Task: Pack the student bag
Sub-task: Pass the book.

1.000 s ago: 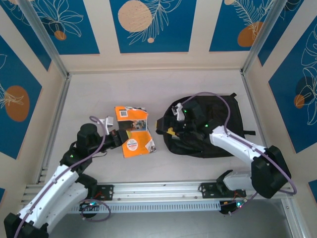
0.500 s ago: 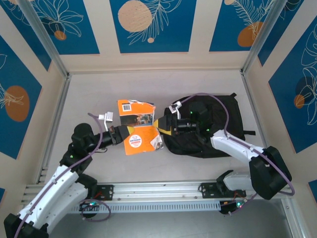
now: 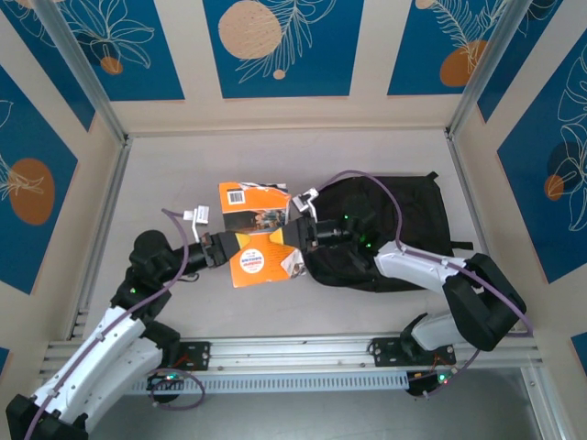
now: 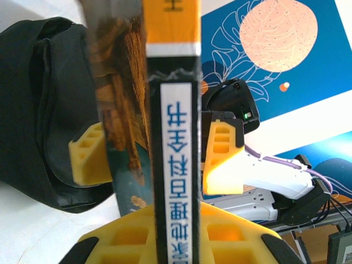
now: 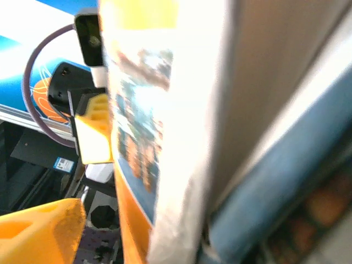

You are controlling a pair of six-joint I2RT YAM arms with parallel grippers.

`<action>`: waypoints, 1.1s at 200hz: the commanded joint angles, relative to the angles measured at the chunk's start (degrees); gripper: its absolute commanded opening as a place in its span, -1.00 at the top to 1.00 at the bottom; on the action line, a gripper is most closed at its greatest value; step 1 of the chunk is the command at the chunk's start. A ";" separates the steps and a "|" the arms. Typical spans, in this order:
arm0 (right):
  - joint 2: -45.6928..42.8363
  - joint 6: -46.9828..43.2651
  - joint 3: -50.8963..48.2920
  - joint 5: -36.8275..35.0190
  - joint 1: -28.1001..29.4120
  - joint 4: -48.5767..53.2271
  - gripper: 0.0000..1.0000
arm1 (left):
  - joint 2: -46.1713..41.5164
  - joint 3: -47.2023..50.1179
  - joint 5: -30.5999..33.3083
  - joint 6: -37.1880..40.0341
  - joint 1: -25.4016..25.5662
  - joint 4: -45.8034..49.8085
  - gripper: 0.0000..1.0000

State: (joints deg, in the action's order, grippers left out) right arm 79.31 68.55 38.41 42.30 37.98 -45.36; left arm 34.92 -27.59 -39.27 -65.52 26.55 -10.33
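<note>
An orange-covered book is lifted off the table between the two arms, just left of the student bag, a big black backpack lying flat. My left gripper is shut on the book's left edge. In the left wrist view its yellow fingers clamp the book's spine. My right gripper is at the book's right edge, open, with a yellow finger on each side. In the right wrist view the book fills the frame, with one finger slightly clear of its cover. The bag lies to the right of the book.
An aluminium rail runs along the near edge by the arm bases. Patterned walls close in the table on three sides. Bare table surface lies behind and left of the book.
The left gripper has carried the book to the right, towards the bag. The right gripper has come left off the bag and now has its fingers around the book's right edge.
</note>
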 commanded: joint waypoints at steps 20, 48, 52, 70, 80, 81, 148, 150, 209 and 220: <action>-3.74 4.23 -2.94 -1.94 -3.32 -8.39 -0.23 | -0.77 1.79 -0.45 2.05 0.54 -2.78 1.00; -6.19 1.84 -2.36 -0.96 -3.34 -3.95 0.18 | 0.20 3.17 -0.28 2.16 1.14 -3.72 1.00; -6.62 1.16 -2.08 -0.93 -3.33 -2.43 0.21 | 0.39 3.31 -0.36 2.29 1.29 -3.81 1.00; -8.13 -1.15 -1.41 -0.54 -3.35 1.98 0.31 | 0.79 3.48 -0.37 3.37 1.74 -3.44 1.00; -8.29 -2.06 -0.65 0.48 -3.35 3.66 0.31 | 1.01 3.35 -0.71 4.11 1.96 -3.15 1.00; -8.29 -2.13 -0.51 0.62 -3.30 3.90 0.31 | 1.06 3.34 -0.72 4.14 1.99 -3.09 1.00; -9.64 -13.54 4.18 4.27 -2.11 18.90 1.00 | 3.27 3.94 -1.19 6.53 2.37 -2.46 1.00; -9.75 -13.80 4.25 4.08 -2.16 19.30 1.00 | 3.26 3.95 -1.10 6.58 2.37 -2.38 1.00; -17.72 -4.12 -3.48 -17.17 -3.95 17.57 1.00 | 2.64 3.38 4.34 6.34 2.31 2.65 0.04; -20.53 -1.87 -5.35 -24.56 -2.28 17.42 1.00 | 2.55 4.13 5.74 4.91 2.38 2.19 -0.26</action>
State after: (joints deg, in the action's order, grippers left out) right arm 64.64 60.73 36.25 33.36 34.17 -25.21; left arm 38.15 -24.08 -37.28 -60.12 28.69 -9.72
